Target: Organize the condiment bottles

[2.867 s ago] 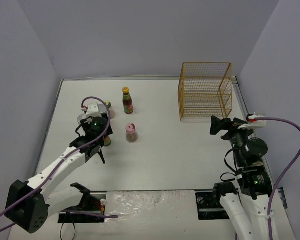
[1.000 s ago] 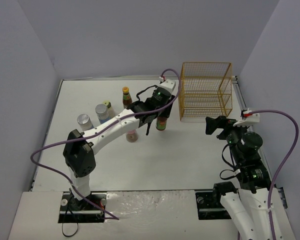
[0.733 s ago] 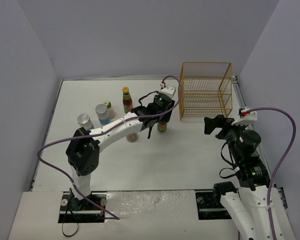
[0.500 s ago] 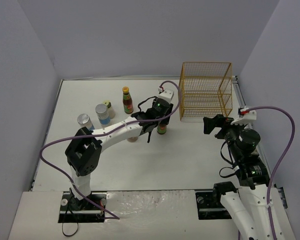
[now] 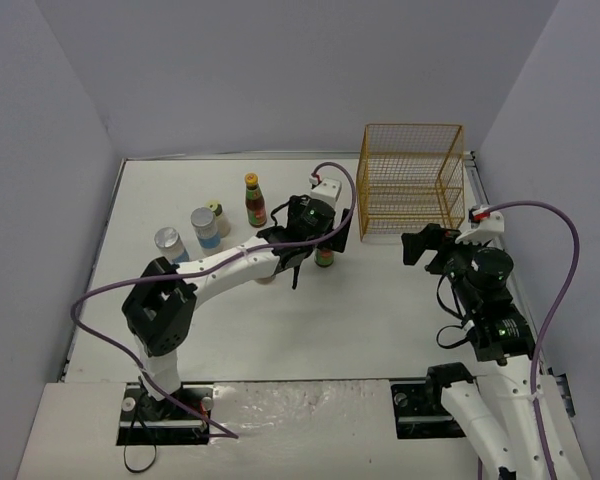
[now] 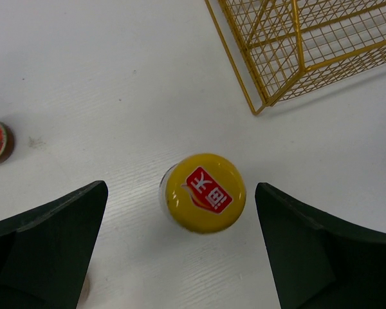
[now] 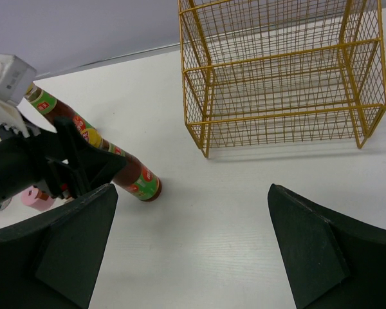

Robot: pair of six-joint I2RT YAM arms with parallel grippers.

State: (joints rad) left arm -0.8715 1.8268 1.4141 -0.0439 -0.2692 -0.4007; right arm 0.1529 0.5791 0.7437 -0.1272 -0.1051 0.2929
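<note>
Compared with half a second before, my left gripper has let go. Its jaws now stand spread wide, one on each side of the tall yellow-capped bottle, with bare worktop showing between each finger and the cap. The bottle stands upright on the worktop, just off the near left corner of the yellow wire basket and outside it. About three seconds back, the same arm was low at the left of the worktop, among the other bottles. It now reaches across to the middle.

My right gripper has edged a little toward the middle. Its jaws are fully released and empty, and they face the bottle and the basket.

The rest of the bottles have kept their places:
- The second tall bottle stands at the rear.
- The two silver-lidded bottles stand to its left.
- The yellow-green-capped bottle is just beside the nearer-centre one.
- The pink-capped bottle shows only in part behind the left arm.

The worktop is matt white, with a faint wood-like grain in the left wrist view. Plain grey-lilac walls close it in at the back and on both sides.
</note>
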